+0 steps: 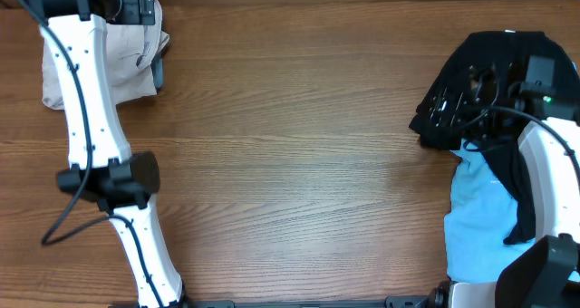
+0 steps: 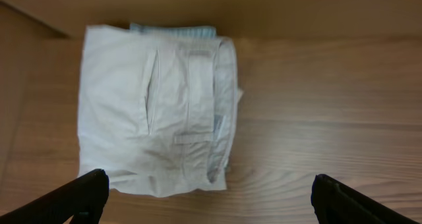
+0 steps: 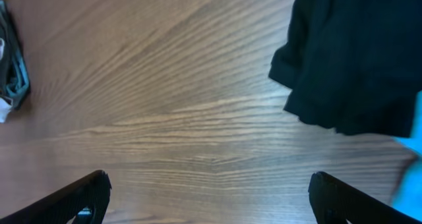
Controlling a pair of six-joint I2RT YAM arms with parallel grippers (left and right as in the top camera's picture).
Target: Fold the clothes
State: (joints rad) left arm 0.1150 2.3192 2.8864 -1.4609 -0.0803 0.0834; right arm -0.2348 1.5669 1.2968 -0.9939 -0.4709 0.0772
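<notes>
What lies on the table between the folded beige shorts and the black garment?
Nothing: the overhead view shows only bare table between the shorts and the black garment.

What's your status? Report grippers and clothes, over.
Left gripper open, empty, by folded beige shorts. Right gripper open, empty, near crumpled black garment and light-blue cloth. Nothing blocking either.

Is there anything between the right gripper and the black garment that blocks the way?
Nothing visible does. In the right wrist view, only table wood lies between the open right gripper and the black garment. The light-blue cloth lies off to the side, at the picture's edge.
</notes>
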